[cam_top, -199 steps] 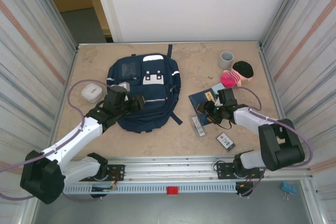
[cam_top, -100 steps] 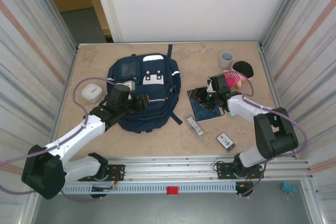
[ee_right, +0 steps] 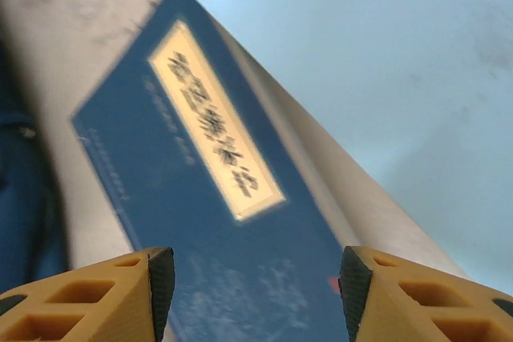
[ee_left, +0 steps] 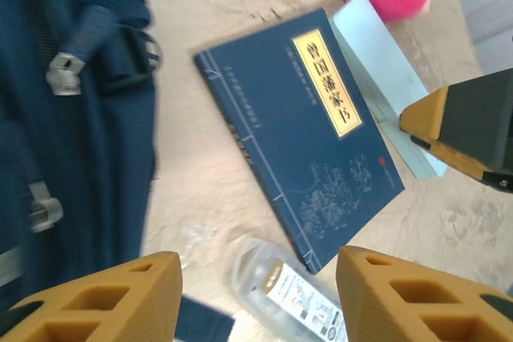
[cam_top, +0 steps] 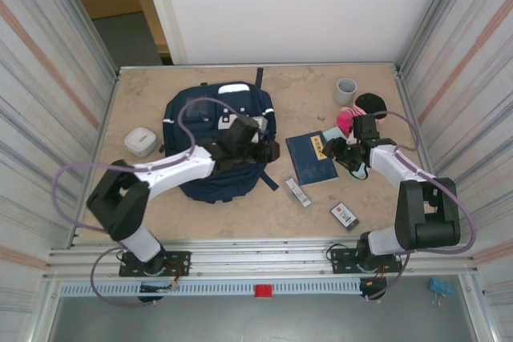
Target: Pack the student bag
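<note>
Mottled beige table [cam_top: 296, 102]: a dark blue book [cam_top: 311, 158] lies right of centre. The right gripper [ee_right: 252, 263] hovers over it, fingers apart and empty. The left gripper [ee_left: 258, 274] gapes empty at the right edge of the student bag [cam_top: 236, 183], which lies flat, centre-left.

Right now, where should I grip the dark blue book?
Probably the stitched long edge of the dark blue book, from the student bag side: it lies flat, with bare table there; a pale sheet abuts the opposite edge, a clear packet the near corner.

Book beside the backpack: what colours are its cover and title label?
Dark blue book, cream-yellow label; clearest in the left wrist view.
</note>
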### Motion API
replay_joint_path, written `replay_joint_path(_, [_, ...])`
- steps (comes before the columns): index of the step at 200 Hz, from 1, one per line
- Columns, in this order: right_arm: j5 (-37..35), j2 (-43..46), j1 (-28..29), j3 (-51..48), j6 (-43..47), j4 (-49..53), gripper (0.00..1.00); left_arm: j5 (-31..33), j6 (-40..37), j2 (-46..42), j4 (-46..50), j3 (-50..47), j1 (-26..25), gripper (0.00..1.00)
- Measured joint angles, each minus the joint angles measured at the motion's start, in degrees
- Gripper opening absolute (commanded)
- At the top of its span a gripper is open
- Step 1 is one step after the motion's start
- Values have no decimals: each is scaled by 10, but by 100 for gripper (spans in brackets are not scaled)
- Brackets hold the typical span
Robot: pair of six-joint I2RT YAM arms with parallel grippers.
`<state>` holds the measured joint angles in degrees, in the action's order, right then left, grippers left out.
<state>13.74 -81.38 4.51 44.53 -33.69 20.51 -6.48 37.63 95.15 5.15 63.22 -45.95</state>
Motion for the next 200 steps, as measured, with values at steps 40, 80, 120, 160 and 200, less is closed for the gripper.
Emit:
replay_joint_path(40, [-3,-4,0,-32,2,-10,47,-13,11,102,2,73,-21,50])
replay_joint_path(80, [18,-6,27,-60,-15,-25,43,-16,19,152,10,96,-26,50])
replay_joint_path(120, [21,30,45,-45,-17,10,55,-16,19,177,22,112,-25,50])
replay_joint_path(160, [6,52,44,-19,-5,25,48,-20,19,188,28,122,-22,48])
replay_joint_path(200, [-1,-3,46,-19,-1,24,41,-28,21,216,34,139,-20,47])
